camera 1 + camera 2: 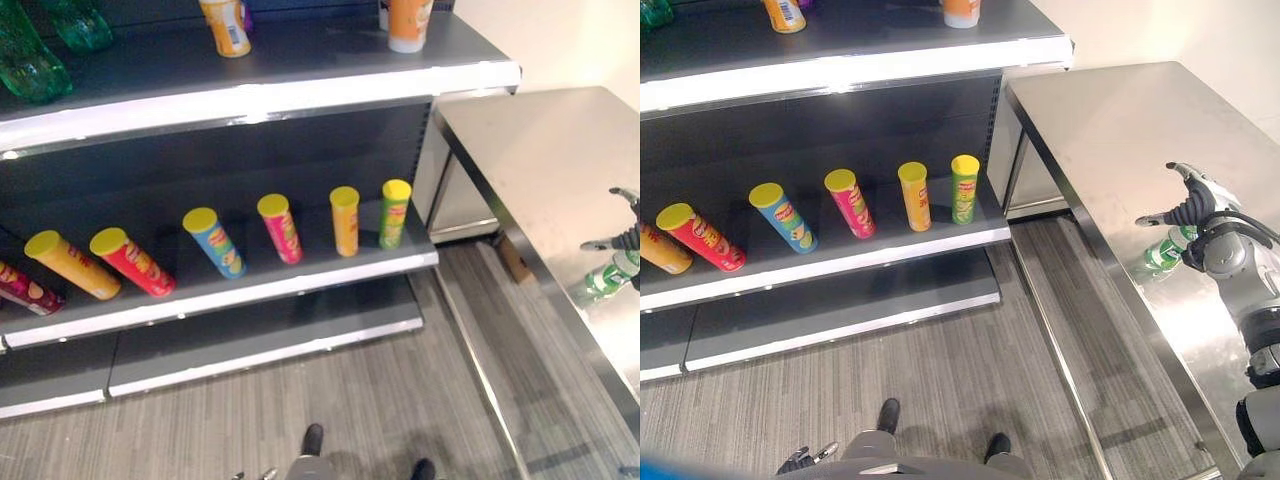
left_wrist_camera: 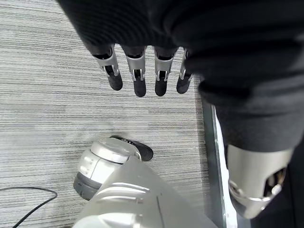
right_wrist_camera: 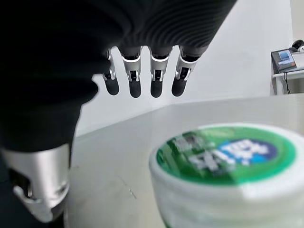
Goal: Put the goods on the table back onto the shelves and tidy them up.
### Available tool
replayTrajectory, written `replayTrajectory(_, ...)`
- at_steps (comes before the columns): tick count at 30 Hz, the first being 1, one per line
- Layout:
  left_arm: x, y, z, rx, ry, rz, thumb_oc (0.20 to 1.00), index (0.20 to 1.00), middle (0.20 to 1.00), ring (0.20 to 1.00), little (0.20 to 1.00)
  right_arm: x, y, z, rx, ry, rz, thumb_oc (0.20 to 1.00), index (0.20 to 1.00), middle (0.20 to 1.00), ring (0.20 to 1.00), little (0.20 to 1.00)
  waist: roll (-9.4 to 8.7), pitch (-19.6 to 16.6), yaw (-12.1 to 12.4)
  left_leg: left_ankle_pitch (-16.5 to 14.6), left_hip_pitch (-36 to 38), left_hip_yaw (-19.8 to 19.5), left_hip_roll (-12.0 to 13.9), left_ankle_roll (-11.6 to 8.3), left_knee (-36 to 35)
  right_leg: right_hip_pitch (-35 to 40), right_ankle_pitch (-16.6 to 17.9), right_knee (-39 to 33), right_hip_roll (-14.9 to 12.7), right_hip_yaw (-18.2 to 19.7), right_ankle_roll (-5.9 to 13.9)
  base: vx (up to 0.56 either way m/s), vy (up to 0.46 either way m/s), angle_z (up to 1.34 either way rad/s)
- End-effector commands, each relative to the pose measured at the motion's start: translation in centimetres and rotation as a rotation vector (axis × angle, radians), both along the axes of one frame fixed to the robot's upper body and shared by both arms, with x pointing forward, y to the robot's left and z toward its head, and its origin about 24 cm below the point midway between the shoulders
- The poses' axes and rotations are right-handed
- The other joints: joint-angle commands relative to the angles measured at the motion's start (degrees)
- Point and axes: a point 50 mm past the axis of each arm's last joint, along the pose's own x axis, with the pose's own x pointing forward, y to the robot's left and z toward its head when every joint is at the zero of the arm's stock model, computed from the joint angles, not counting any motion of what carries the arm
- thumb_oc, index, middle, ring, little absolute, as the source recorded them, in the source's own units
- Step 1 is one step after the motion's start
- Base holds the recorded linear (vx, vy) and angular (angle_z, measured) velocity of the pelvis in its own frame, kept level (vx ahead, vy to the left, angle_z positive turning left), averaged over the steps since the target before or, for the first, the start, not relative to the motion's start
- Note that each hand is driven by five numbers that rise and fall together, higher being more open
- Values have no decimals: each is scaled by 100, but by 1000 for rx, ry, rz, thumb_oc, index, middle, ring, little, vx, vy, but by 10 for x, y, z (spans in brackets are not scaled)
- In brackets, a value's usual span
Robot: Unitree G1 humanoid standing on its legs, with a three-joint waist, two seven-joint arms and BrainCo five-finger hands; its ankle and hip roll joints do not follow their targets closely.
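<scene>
Right hand (image 3: 142, 71) hangs over the steel table (image 1: 1110, 120), fingers straight and spread, thumb apart, holding nothing. Just under it in the right wrist view sits a white can with a green lid (image 3: 223, 156), upright on the tabletop, not yet touched. In the right eye view that hand (image 1: 1195, 205) is at 3 o'clock, with the green item (image 1: 1165, 252) just below and beside it; how it lies from there is hard to tell.

Left hand (image 2: 142, 71) hangs low over the striped floor, fingers straight and relaxed, idle.

Outward at 10 o'clock stands the dark shelf unit (image 1: 230, 290). Its middle shelf has a row of yellow-lidded chip tubes: green (image 1: 394, 213), orange (image 1: 345, 220), pink (image 1: 281, 228), blue (image 1: 215, 241), red (image 1: 132, 261), and a yellow one (image 1: 72, 265). Top shelf holds orange bottles (image 1: 227, 25) and green bottles (image 1: 30, 55).

Risks, as I judge them:
- Closing off-centre on the smooth can could tip it or push it along the slick steel, maybe off the edge.
- A shallow grasp near the lid may slip during the carry across to the shelf.
- The shelf row has gaps about a tube wide or more; setting the can down could knock over a tube and topple its neighbours.
</scene>
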Motion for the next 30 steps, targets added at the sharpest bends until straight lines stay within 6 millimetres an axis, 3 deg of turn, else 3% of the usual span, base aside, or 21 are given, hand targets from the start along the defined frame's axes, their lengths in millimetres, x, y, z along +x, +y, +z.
replayTrajectory(1,16,24,8,77,-38,5,1000,1000,1000,1000,1000,0,6,31,-65,-116,47,1000,1000,1000,1000,1000,-440,-106,-5,-144,140,749,321,-122,116,219,-588,199,-334,634,248,0,0,0)
replayTrajectory(6,16,24,8,75,-34,10,1000,1000,1000,1000,1000,-7,4,32,-58,-119,55,1000,1000,1000,1000,1000,-458,-104,-48,-155,153,776,331,-124,119,215,-580,197,-347,657,258,0,0,0)
replayTrajectory(16,18,24,8,66,-46,9,1000,1000,1000,1000,1000,-20,-4,14,3,-8,65,1000,1000,1000,1000,1000,-527,-84,-127,-175,190,843,348,-125,119,192,-569,217,-369,700,270,0,0,0)
replayTrajectory(30,18,26,9,70,-45,-4,1000,1000,1000,1000,1000,-13,-4,-2,53,31,40,1000,1000,1000,1000,1000,-557,-53,-78,-175,211,880,346,-111,122,197,-543,198,-369,717,273,-2,0,-1)
